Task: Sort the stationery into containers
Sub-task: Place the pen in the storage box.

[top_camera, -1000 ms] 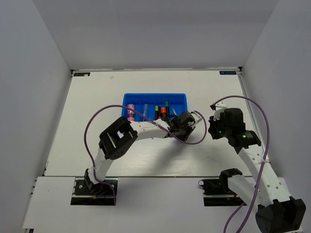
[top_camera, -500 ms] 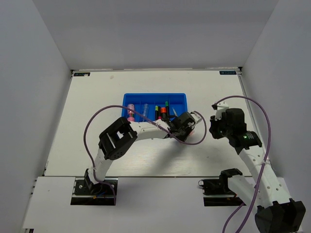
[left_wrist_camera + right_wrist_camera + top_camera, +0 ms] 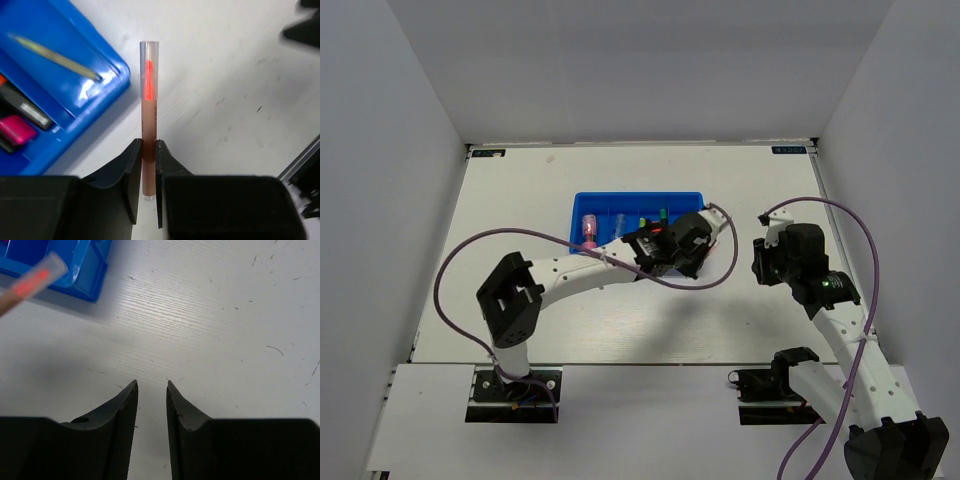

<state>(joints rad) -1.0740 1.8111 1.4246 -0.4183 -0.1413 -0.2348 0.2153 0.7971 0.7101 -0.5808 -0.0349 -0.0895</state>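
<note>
My left gripper [image 3: 148, 142] is shut on a thin pale-brown pen [image 3: 149, 100] whose clear cap shows an orange-red tip. It hangs above the table just off the right end of the blue tray [image 3: 107, 82]. From above, the left gripper [image 3: 692, 238] sits at the right end of the tray [image 3: 620, 196]. A thin pale stick [image 3: 55, 57] and a pink-ended marker [image 3: 17, 129] lie in the tray's compartments, and a pink tube [image 3: 588, 228] lies at its left end. The right gripper [image 3: 152, 383] is open over bare table with nothing between its fingers.
The left arm's purple cable [image 3: 520, 240] loops over the table to the left of the tray. The right gripper [image 3: 762, 262] hovers to the right of the tray. In the right wrist view the tray corner [image 3: 85, 275] and the held pen [image 3: 30, 282] show at the upper left.
The left arm has swung its elbow out to the left, carrying the pen up toward the tray's right end. The right gripper's jaws have parted a little.
</note>
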